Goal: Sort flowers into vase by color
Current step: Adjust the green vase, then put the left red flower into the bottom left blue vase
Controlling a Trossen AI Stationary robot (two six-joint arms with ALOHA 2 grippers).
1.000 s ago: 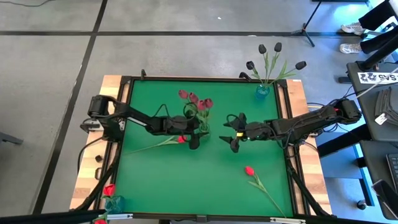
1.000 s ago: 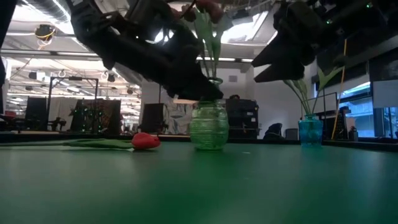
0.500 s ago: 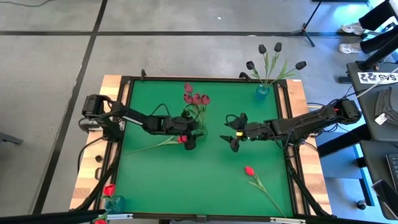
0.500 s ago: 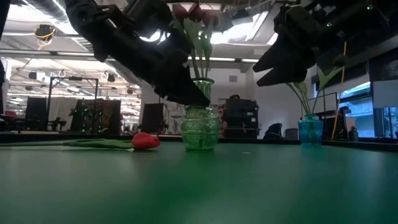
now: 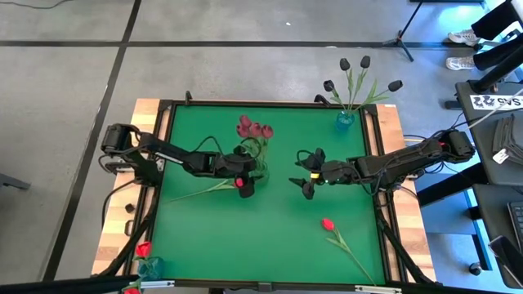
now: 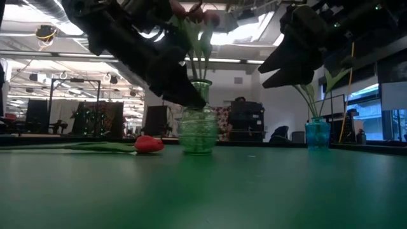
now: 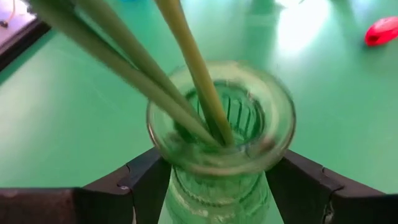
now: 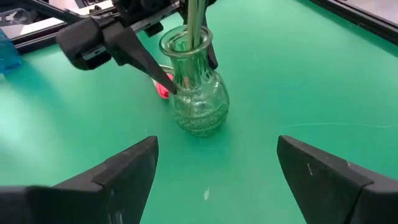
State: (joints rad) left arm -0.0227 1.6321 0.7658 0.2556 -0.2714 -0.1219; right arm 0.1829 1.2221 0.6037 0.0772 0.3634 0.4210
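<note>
The left end effector (image 7: 214, 186) has its dark fingers spread on either side of the neck of a clear green ribbed glass vase (image 6: 196, 130), touching it on both sides. The vase is round-bellied with a flared lip, stands upright on the green table (image 5: 278, 237) near its middle, and holds four pink-red tulips (image 5: 255, 129) whose thin pale-green stems rise from the mouth and lean toward the table's far edge. Just beside the vase a red tulip (image 5: 214, 187) lies flat, head next to the left fingers, stem running out toward the left side. The right end effector (image 8: 214, 168) hovers open and empty a little to the right of the vase, its two broad dark fingers well apart and pointed at it. Nearer the front right, another red tulip (image 5: 339, 242) lies flat, head toward the middle and stem slanting to the front right corner. A blue vase (image 5: 345, 119) at the far right edge holds black tulips (image 5: 355, 73) fanning outward. At the front left corner a third vase (image 5: 149, 265) holds red tulips.
</note>
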